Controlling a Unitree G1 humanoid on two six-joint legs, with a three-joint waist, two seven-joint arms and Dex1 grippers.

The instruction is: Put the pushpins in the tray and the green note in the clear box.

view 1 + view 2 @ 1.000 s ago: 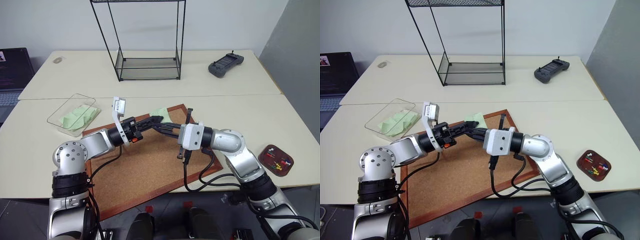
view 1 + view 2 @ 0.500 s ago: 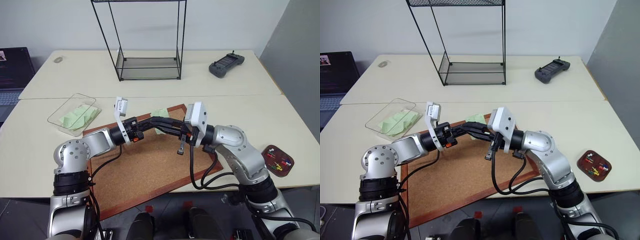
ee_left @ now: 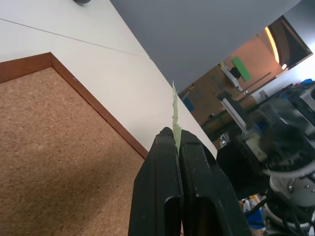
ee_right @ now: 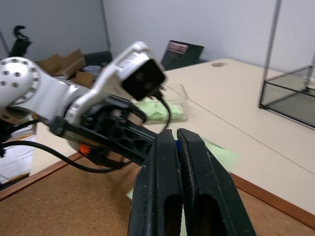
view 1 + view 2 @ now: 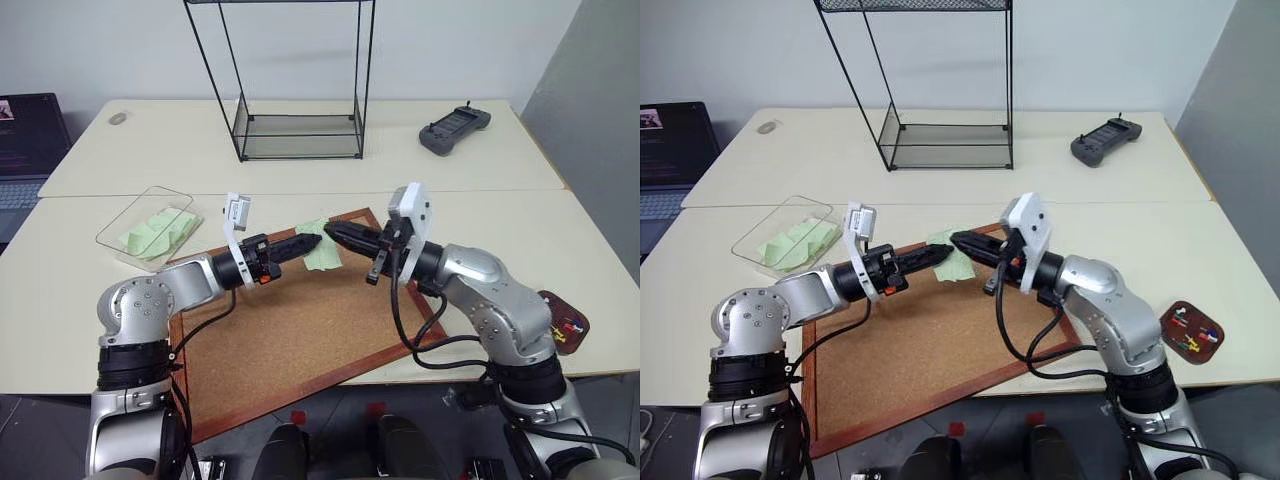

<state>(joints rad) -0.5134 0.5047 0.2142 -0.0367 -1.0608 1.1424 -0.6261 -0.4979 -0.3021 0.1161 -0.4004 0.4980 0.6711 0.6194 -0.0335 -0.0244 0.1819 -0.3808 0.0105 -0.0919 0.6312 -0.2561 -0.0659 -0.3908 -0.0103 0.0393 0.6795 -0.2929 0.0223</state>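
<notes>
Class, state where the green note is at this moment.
The green note is pinched in the left gripper, above the corkboard's far edge, beside the right gripper.

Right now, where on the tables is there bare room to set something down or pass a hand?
Free: the near table between corkboard and tray, and the far table between wire shelf and controller. Crowded: over the corkboard's far corner, where left gripper, right gripper and green note meet.

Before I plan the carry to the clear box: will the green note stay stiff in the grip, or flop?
Likely floppy: the green note is thin paper, seen edge-on as a sliver between the left gripper fingers. It hangs past the fingertips above the corkboard, so it probably droops and flutters. Being light, it may cling when released.
</notes>
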